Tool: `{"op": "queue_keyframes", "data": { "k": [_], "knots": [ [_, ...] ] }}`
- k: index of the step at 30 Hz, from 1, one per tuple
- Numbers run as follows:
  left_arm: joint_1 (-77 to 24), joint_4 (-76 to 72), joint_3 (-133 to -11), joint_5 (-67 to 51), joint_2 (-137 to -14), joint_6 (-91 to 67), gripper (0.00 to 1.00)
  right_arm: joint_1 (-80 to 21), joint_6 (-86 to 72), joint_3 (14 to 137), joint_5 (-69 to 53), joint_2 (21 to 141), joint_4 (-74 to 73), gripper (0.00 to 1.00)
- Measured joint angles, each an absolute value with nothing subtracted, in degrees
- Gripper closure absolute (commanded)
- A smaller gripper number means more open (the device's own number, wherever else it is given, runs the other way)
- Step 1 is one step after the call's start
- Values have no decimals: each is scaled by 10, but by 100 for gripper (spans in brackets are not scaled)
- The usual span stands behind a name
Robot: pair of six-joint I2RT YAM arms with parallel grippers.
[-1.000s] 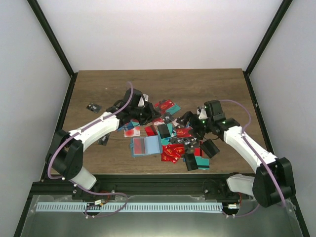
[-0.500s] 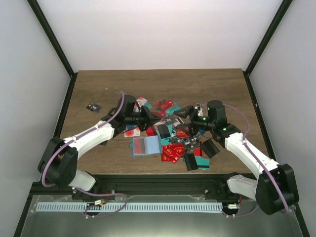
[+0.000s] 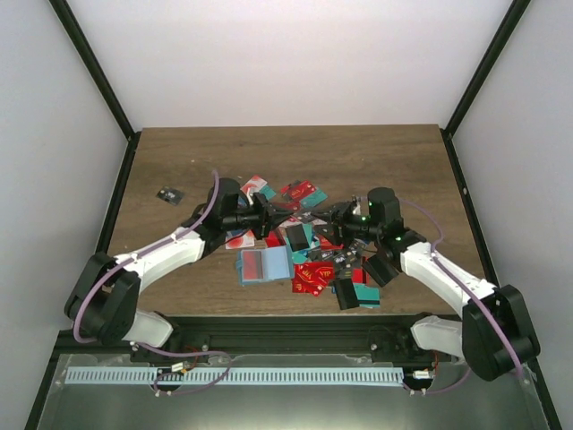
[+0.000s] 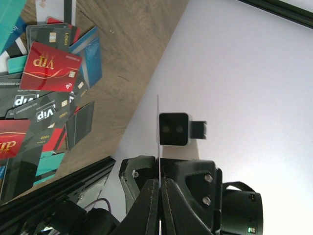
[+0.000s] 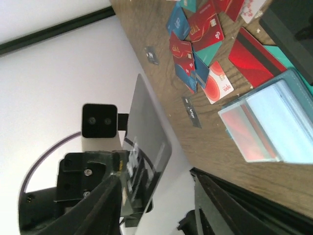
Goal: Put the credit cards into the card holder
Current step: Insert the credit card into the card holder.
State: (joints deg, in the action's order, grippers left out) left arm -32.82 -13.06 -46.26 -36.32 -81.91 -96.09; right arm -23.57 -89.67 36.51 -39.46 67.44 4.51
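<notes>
Left gripper (image 4: 159,205) at bottom centre, fingers pinched together on one card (image 4: 158,115), seen edge-on as a thin vertical line against the white wall (image 4: 254,73). Directly behind it and facing this lens is the right arm (image 4: 195,188), a dark housing with its wrist camera (image 4: 173,129) on top, a black square with two lenses. Upper left shows the wooden table (image 4: 132,44) with loose credit cards (image 4: 51,73) overlapping: red VIP, black VIP, blue and teal.
</notes>
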Motion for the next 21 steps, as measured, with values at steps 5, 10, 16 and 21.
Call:
{"op": "queue_keyframes", "data": {
  "k": [5, 10, 16, 21],
  "knots": [
    [-328, -145, -457, -364, -805, -974, 96, -246, -915, 368, -392, 706, 84, 95],
    [-325, -129, -450, -361, -799, -966, 92, -245, -921, 379, -383, 715, 114, 99],
    [-315, -101, -450, -364, -774, -909, 57, -248, -887, 387, -394, 719, 122, 99],
    [-260, -26, -451, -363, -714, -788, 50, -248, -813, 399, -442, 750, 144, 99]
  ]
}}
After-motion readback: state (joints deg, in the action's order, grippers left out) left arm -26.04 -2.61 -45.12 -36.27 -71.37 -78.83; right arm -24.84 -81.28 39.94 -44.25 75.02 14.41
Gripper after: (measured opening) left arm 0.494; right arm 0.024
